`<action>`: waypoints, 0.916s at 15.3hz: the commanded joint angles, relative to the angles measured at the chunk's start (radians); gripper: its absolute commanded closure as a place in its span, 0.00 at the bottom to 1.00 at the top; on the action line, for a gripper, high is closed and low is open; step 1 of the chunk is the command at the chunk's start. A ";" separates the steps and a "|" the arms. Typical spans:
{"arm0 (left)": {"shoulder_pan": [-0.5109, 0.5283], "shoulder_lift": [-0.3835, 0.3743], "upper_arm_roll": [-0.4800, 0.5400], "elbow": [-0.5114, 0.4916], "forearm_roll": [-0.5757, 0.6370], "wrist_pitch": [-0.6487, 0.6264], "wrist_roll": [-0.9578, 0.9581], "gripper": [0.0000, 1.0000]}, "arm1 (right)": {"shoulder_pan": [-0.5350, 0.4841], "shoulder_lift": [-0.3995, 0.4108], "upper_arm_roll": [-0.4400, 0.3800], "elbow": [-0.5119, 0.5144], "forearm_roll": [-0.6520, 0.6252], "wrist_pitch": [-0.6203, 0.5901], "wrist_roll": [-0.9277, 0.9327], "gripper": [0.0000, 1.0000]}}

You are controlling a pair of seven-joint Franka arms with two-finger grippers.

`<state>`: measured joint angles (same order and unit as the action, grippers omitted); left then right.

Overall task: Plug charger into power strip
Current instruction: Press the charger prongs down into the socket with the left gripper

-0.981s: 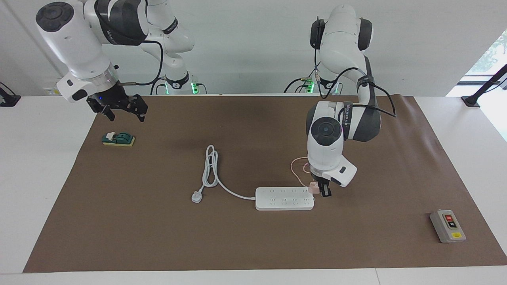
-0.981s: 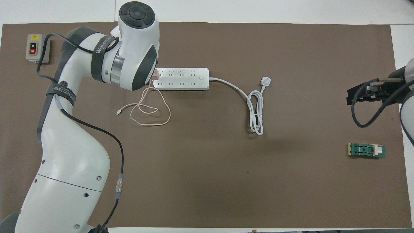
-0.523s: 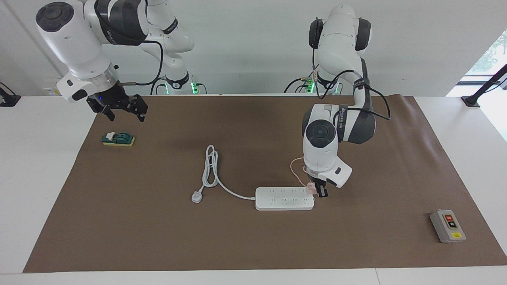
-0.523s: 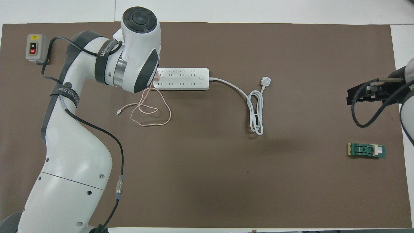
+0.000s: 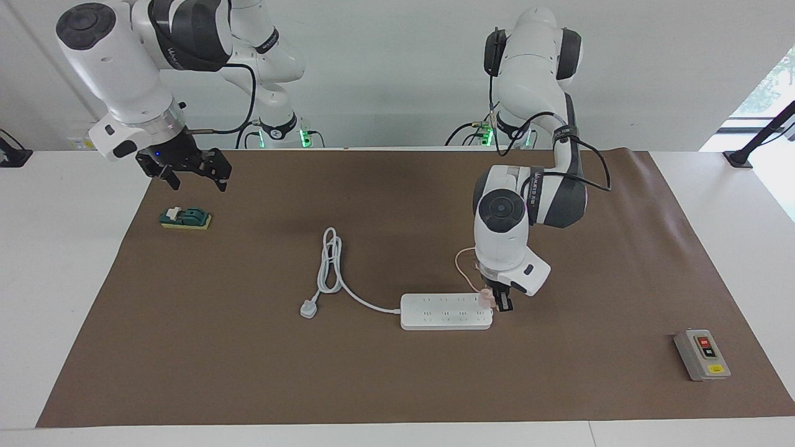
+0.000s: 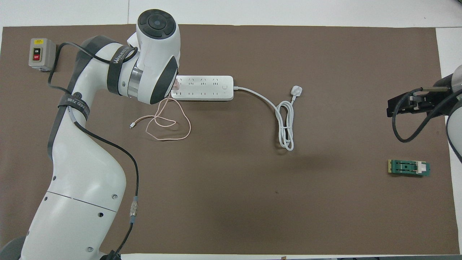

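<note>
The white power strip [image 5: 446, 311] [image 6: 202, 87] lies flat near the middle of the brown mat. My left gripper [image 5: 497, 302] is shut on the small pink charger [image 5: 487, 299] [image 6: 176, 84], holding it at the strip's end toward the left arm, just over the last sockets. Whether the prongs are inside a socket is hidden by the hand. The charger's thin pink cable [image 6: 166, 122] loops on the mat nearer to the robots. My right gripper [image 5: 189, 171] [image 6: 406, 104] waits in the air, open and holding nothing, over the mat's edge at the right arm's end.
The strip's thick white cord [image 5: 331, 267] coils to a grey-white plug [image 5: 308, 308]. A green and yellow block [image 5: 185, 218] [image 6: 409, 168] lies below the right gripper. A grey button box [image 5: 702, 354] [image 6: 39, 53] sits toward the left arm's end.
The left arm has lowered slightly toward the strip, keeping the charger at its end over the last sockets. The right arm has not moved.
</note>
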<state>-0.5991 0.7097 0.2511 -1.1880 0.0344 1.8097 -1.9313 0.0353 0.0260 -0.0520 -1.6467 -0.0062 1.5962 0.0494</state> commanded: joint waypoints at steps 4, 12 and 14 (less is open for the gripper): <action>-0.033 -0.052 0.014 -0.104 0.012 0.053 -0.017 1.00 | -0.012 0.002 0.008 0.004 -0.020 -0.008 -0.016 0.00; -0.033 -0.059 0.014 -0.125 0.009 0.069 -0.017 1.00 | -0.011 0.002 0.008 0.004 -0.020 -0.016 -0.016 0.00; -0.033 -0.059 0.013 -0.125 0.007 0.079 -0.017 1.00 | -0.011 0.002 0.008 0.004 -0.020 -0.016 -0.016 0.00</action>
<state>-0.6130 0.6845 0.2516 -1.2551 0.0344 1.8536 -1.9328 0.0353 0.0260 -0.0526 -1.6467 -0.0062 1.5916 0.0494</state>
